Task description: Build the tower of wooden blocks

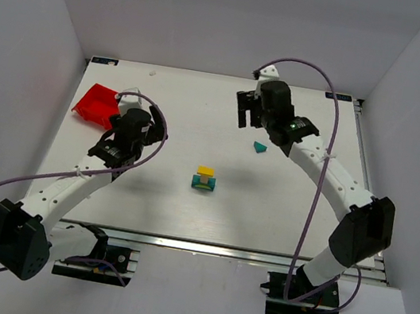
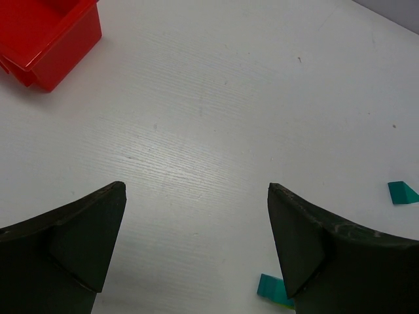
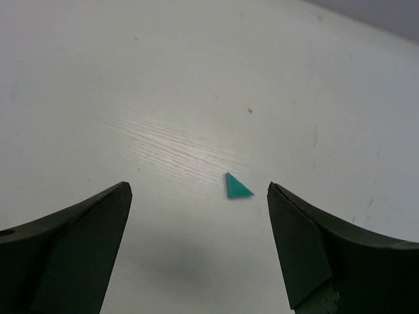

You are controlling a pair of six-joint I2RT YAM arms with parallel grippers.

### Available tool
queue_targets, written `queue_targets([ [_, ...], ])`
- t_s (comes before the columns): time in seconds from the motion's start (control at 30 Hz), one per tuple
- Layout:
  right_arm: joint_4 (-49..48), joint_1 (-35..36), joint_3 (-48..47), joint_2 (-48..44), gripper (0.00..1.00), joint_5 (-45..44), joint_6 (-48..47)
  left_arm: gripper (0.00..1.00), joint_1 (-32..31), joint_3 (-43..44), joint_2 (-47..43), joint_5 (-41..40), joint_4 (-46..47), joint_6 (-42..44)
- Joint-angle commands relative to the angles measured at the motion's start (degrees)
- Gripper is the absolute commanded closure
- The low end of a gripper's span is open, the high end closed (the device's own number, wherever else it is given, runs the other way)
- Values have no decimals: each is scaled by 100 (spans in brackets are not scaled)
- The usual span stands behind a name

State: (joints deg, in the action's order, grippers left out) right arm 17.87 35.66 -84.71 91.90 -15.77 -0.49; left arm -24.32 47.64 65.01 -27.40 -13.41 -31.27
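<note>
Left fingers (image 2: pixel 65 248) and right fingers (image 3: pixel 321 248) gape empty; wood block tower (image 1: pixel 205 179) stands upright, base seemingly left-right.

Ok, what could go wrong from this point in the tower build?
The teal triangle is tiny beside the open right gripper, and its slanted sides could slip out of a pinch. The tower is narrow, so setting a piece on top might topple it.
</note>
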Motion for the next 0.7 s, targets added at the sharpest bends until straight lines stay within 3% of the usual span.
queue_targets([
  [0.0, 1128, -216, -300, 660, 11, -1200, 1805, 2, -3, 53, -331, 68, -13, 15],
  [0.07, 1490, -348, -292, 812, 11, -974, 2078, 2, -3, -52, -471, 94, 49, 15],
  [0.23, 1299, -762, -37, 1216, 11, -576, 2396, 2, -3, -88, -516, 147, 67, 41],
  [0.33, 536, -789, 163, 1383, 11, -218, 1188, 2, -3, -79, -402, 217, 84, 147],
  [0.4, -488, -850, 567, 1314, 11, 319, -345, 2, -3, -44, -306, 296, 75, 226],
  [0.53, -399, -1043, 570, 1559, 16, 1021, -1785, 2, -3, -61, -226, 445, 145, 323],
  [0.67, -319, -1227, 456, 1857, 16, 1479, -2218, 2, -3, -79, -244, 428, 181, 384],
])
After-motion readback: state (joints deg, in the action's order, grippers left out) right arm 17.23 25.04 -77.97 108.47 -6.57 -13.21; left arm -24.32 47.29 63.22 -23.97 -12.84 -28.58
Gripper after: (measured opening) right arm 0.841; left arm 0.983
